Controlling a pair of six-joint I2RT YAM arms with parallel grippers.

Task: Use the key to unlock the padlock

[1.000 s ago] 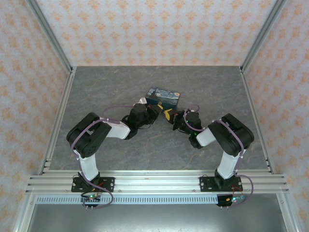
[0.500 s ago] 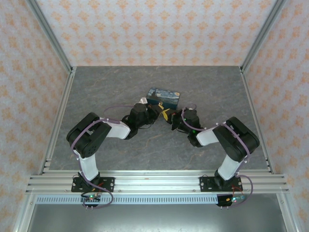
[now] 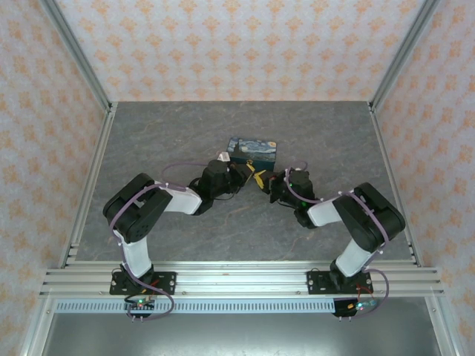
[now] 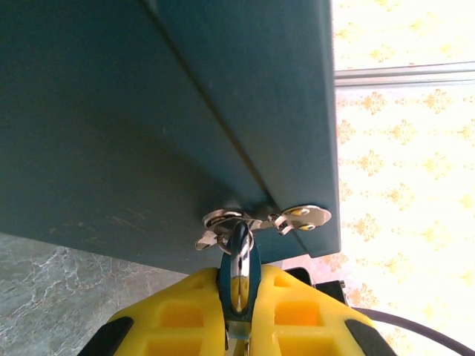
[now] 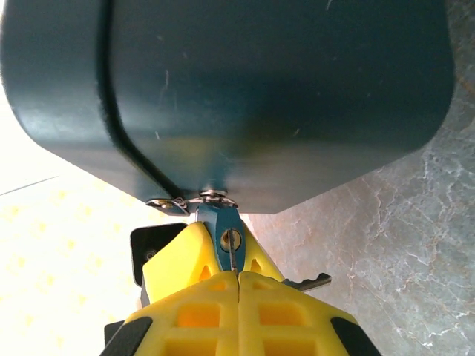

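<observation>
The dark blue starry box (image 3: 252, 150) sits mid-table, its plain dark side close up in the left wrist view (image 4: 148, 111) and the right wrist view (image 5: 260, 89). A small blue padlock (image 4: 239, 256) hangs by its chrome shackle from the box's silver hasp (image 4: 260, 219). My left gripper (image 4: 239, 291) is shut on the padlock body. My right gripper (image 5: 239, 277) is shut on the thin metal key (image 5: 233, 256), whose blade sits in the padlock's (image 5: 217, 221) keyhole. From above, the left gripper (image 3: 239, 176) and right gripper (image 3: 269, 183) meet at the box's front.
A second key (image 5: 310, 281) sticks out to the right under my right fingers. The grey marbled table (image 3: 163, 133) is ringed by aluminium rails (image 3: 93, 178) and patterned walls. Cables loop off both forearms.
The right arm's elbow has swung outward to the right while its gripper stays at the padlock. The left gripper has shifted slightly to the right.
</observation>
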